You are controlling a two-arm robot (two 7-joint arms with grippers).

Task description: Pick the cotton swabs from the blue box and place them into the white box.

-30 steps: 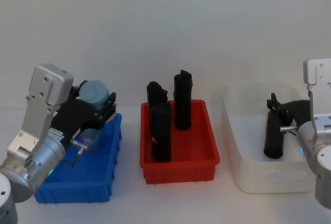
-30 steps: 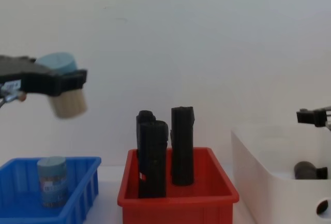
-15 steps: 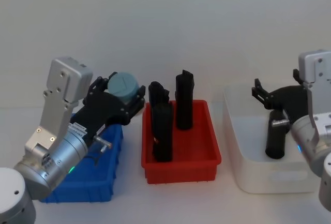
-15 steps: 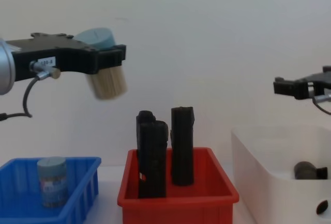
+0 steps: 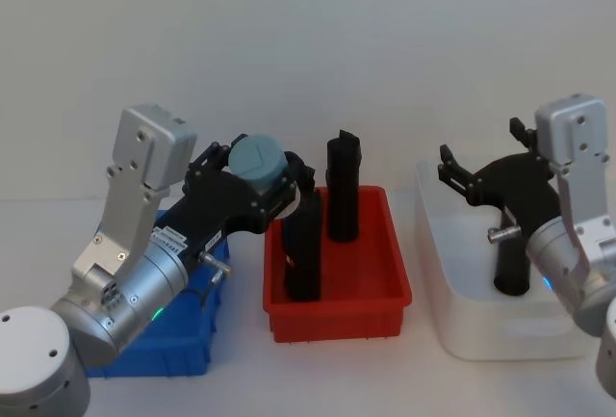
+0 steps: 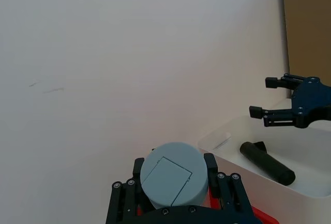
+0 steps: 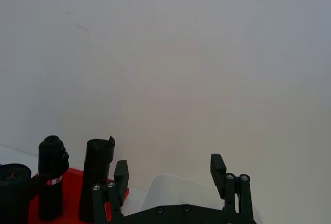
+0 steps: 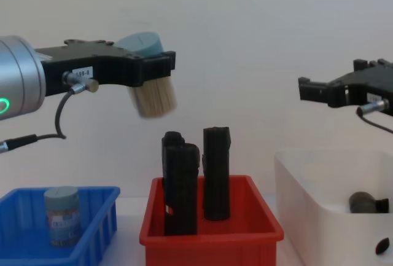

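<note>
Left gripper (image 5: 260,181): fingers clamped round cotton swabs tub (image 8: 153,97), lid uppermost, tilted, held high over left rim of red bin (image 5: 337,301). In blue box (image 8: 98,195), near left edge of desk (image 5: 241,359): second cotton swabs tub (image 8: 61,215), upright. Right gripper (image 5: 483,159): fingers spread, nothing held, raised above white box (image 5: 433,244) near desk right edge. Black blocks (image 5: 340,186): upright in red bin. Another black block (image 5: 510,263): inside white box.

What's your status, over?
Left pincer shut on swab tub, high over red bin edge. Right pincer open over white box. Second tub in blue box. Black blocks below.
</note>
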